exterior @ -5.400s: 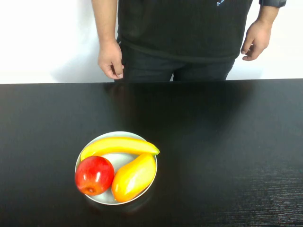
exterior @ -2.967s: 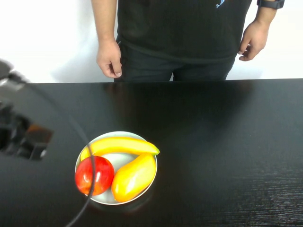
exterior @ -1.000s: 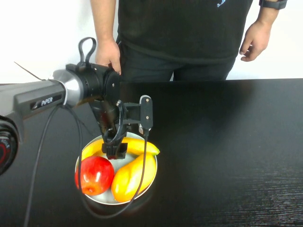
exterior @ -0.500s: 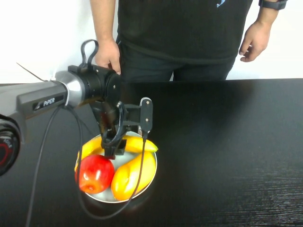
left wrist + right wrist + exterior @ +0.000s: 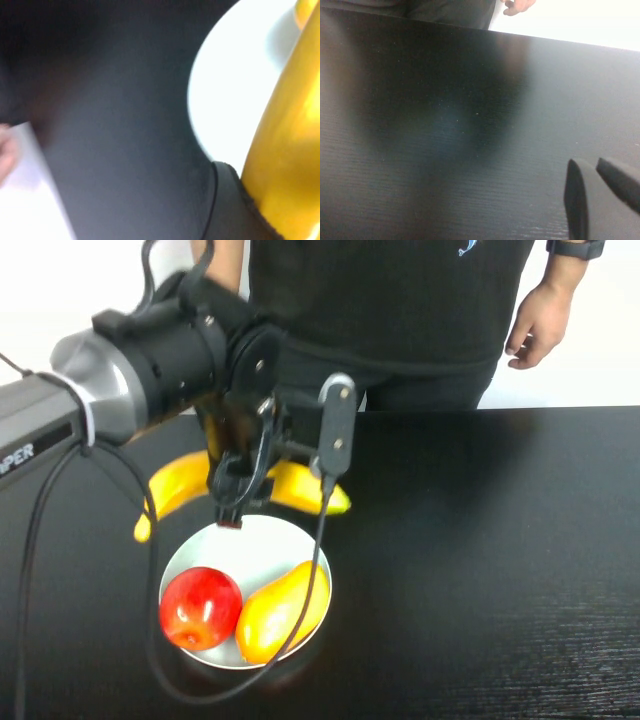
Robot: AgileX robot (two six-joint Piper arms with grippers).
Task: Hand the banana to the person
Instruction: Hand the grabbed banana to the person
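Observation:
My left gripper (image 5: pixel 238 502) is shut on the banana (image 5: pixel 180 483) and holds it crosswise in the air above the far rim of the white plate (image 5: pixel 270 540). In the left wrist view the yellow banana (image 5: pixel 287 135) lies against a dark finger pad (image 5: pixel 230 210), with the plate (image 5: pixel 235 90) below it. The person (image 5: pixel 390 310) in a black shirt stands behind the table's far edge, one hand (image 5: pixel 538 325) hanging at the side. My right gripper (image 5: pixel 594 175) shows only in the right wrist view, shut and empty over bare black table.
A red apple (image 5: pixel 200 607) and a yellow-orange mango (image 5: pixel 282 612) remain on the plate. The black table (image 5: pixel 480 540) stretches to the right. The left arm's cable (image 5: pixel 318 540) hangs down over the plate.
My left gripper came in over the plate, closed on the banana and lifted it up and back toward the person. The apple and mango stayed on the plate.

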